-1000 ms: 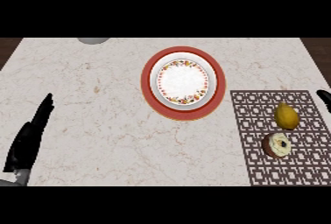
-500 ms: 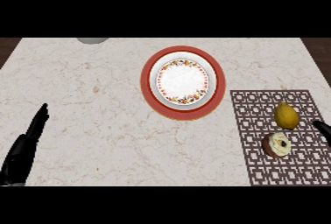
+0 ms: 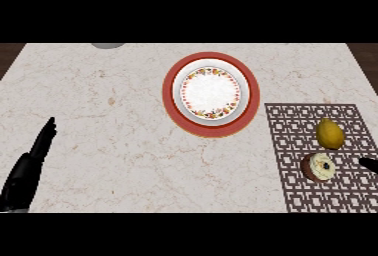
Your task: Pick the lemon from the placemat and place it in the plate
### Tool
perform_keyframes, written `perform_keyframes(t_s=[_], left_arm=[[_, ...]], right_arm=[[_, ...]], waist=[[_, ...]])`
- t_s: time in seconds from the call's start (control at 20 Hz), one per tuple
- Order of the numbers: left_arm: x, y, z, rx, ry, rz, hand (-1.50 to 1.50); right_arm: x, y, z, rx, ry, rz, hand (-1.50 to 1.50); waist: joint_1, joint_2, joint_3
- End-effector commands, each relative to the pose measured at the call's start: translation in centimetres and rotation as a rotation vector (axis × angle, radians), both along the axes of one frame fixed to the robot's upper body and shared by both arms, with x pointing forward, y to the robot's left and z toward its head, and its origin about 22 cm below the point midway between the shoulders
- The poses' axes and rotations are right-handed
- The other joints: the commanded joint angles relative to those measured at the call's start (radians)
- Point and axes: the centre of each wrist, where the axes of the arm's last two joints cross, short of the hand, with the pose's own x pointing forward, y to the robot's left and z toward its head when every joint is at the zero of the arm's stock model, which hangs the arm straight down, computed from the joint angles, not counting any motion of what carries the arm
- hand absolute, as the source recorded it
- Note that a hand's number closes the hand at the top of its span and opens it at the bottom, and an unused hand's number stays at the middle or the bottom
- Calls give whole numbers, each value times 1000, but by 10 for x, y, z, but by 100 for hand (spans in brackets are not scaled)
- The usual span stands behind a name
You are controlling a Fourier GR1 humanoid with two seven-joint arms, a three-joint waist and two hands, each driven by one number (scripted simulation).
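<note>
A yellow lemon (image 3: pixel 330 133) lies on the dark lattice placemat (image 3: pixel 295 155) at the right of the counter. The plate (image 3: pixel 211 93), white with a flowered band and a wide red rim, sits left of the placemat and farther back. Only a fingertip of my right hand (image 3: pixel 368 164) shows at the right edge, just below and to the right of the lemon and apart from it. My left hand (image 3: pixel 29 167) rests at the lower left with its fingers straight, holding nothing.
A frosted cupcake (image 3: pixel 319 167) lies on the placemat just below the lemon, close to my right fingertip. A grey round object (image 3: pixel 108 45) peeks in at the counter's far edge.
My left hand has sunk lower at the left edge. My right fingertip has come in at the right edge and moved down beside the cupcake.
</note>
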Motion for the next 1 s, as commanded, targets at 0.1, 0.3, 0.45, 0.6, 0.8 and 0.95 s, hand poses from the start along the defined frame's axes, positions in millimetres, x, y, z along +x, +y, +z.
perform_keyframes(t_s=[0.1,0.3,0.45,0.6,0.8,0.95], left_arm=[[-2,-3,3,-4,-4,-19,0],[-7,-9,-12,4,11,1,0],[-4,2,-4,1,13,-17,0],[5,-19,-5,-10,-2,-8,0],[-8,0,-2,0,16,-8,0],[2,-15,-5,8,-1,-6,0]], right_arm=[[25,-19,31,-21,225,35,-150],[40,-27,31,-18,332,121,-150],[50,-37,2,-24,425,156,-150],[50,-23,1,-71,494,217,-150],[47,-48,-26,-94,571,274,-150],[64,-53,-19,-86,581,304,-150]], waist=[[12,1,2],[8,1,2],[16,3,2],[3,0,2],[5,0,3],[3,0,2]])
